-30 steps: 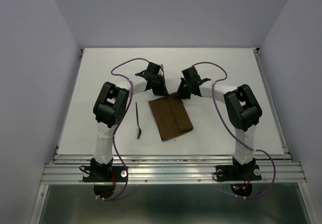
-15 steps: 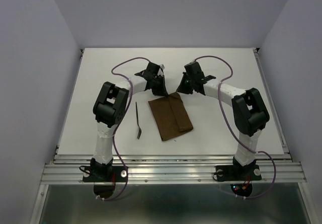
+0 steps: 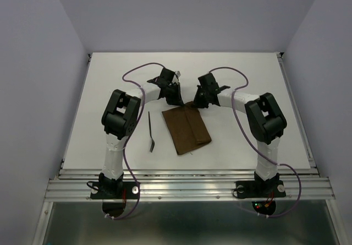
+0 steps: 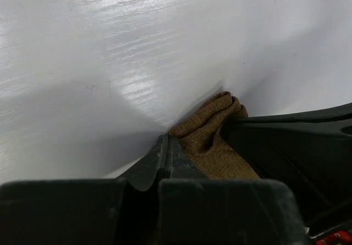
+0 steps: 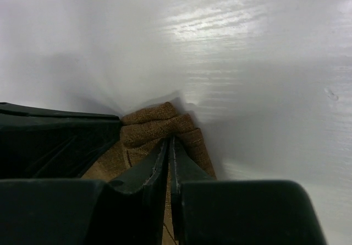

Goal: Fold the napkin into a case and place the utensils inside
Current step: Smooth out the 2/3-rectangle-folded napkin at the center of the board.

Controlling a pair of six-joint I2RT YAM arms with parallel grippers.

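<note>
Half a second on, the elbow of the right arm (image 3: 264,118) has swung back inward. Wide margins of white table (image 3: 247,74) surround the folded brown napkin (image 3: 186,128), flat near the middle. The right gripper (image 3: 197,103) presses on its bunched far edge; the left gripper (image 3: 177,99) is clenched, tips against cloth. One dark utensil (image 3: 151,132) lies just left.

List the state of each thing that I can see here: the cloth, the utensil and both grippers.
napkin: folded into a flat oblong on the table, far edge bunched up.
utensil: lying flat left of the napkin, apart from it, not held.
left gripper: shut, tips at the napkin's far corner; whether it pinches cloth is unclear.
right gripper: shut and empty, tips pressing on the napkin's bunched far edge.
</note>
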